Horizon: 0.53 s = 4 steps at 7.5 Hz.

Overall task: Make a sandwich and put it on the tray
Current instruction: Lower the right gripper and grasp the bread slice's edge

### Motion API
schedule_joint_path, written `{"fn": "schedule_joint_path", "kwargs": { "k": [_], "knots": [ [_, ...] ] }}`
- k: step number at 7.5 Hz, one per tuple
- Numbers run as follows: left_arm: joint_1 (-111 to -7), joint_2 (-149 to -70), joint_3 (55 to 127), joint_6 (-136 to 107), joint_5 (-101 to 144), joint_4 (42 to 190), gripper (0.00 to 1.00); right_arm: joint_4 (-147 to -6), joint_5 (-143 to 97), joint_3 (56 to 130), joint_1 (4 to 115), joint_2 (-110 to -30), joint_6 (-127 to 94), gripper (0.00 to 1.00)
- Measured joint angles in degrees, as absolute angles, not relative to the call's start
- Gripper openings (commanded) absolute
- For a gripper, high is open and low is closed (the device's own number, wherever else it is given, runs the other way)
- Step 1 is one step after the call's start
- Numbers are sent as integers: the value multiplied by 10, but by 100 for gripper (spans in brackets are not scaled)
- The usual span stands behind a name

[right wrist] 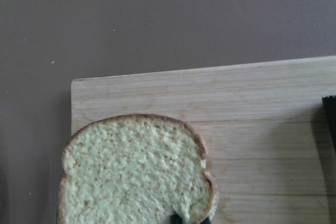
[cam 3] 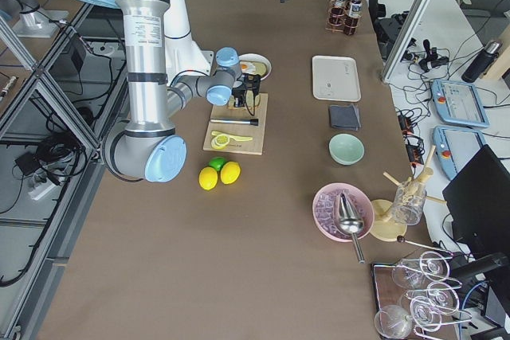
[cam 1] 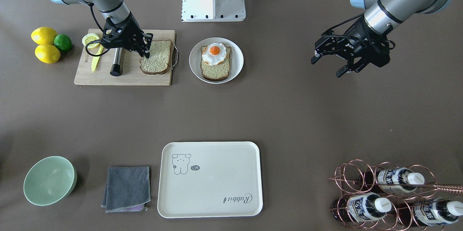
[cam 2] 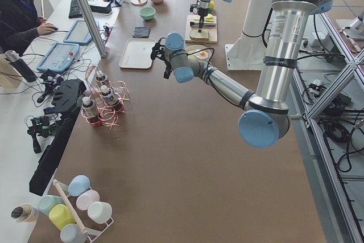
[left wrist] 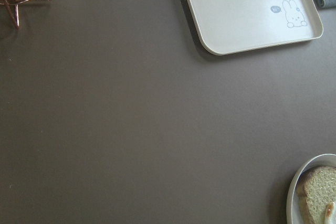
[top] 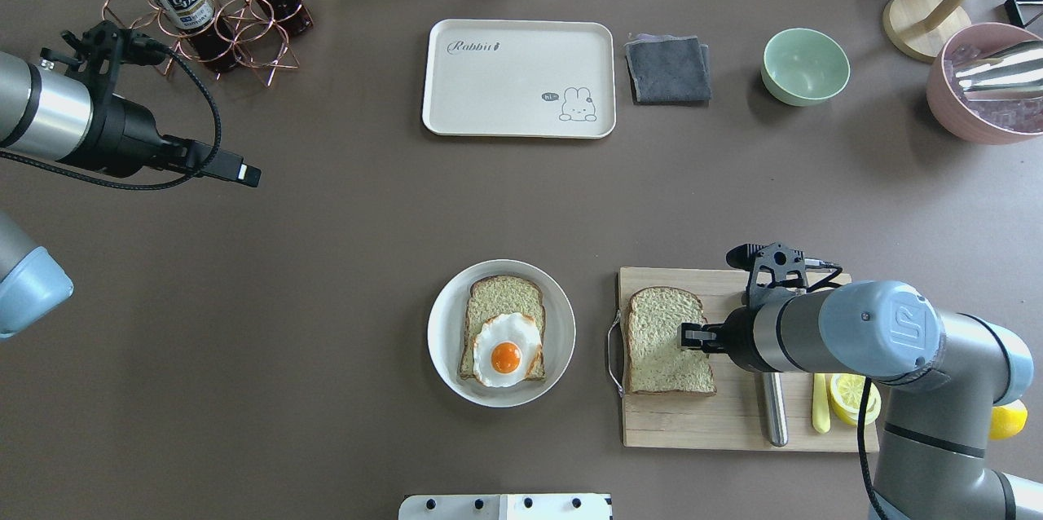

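One bread slice [cam 1: 156, 57] lies flat on the wooden cutting board [cam 1: 123, 77]. My right gripper [cam 1: 146, 51] is at that slice's edge, shut on it; a fingertip [right wrist: 181, 217] rests on the crumb. A second bread slice [cam 1: 217, 70] with the fried egg [cam 1: 214, 51] on top sits on the round white plate [cam 1: 195, 68]. The cream tray [cam 1: 209, 180] with the rabbit drawing lies bare at the operators' side. My left gripper [cam 1: 325, 68] hangs open and empty above bare table, far from the food.
On the board lie a yellow knife [cam 1: 94, 62], a steel rod [cam 1: 117, 62] and a lemon slice [cam 1: 89, 38]. Two lemons and a lime [cam 1: 63, 42] sit beside it. A grey cloth [cam 1: 127, 187], a green bowl [cam 1: 50, 180] and a copper bottle rack [cam 1: 390, 194] flank the tray.
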State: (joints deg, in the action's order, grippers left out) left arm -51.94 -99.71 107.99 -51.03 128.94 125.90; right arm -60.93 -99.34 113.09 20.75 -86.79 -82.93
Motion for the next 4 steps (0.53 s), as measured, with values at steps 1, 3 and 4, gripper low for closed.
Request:
{"fn": "schedule_joint_path", "kwargs": {
  "k": [1,3,4],
  "knots": [
    [-519,-997,1080,-510,1289,1259,98,-609,-992,1132,208,-868,-830,0],
    [-519,-999,1079,-509,1289,1259,98,-609,-995,1141,213,-868,-830,0],
    [-519,-999,1079,-509,1289,1259,98,-609,-999,1150,221,-870,-830,0]
  ]
}}
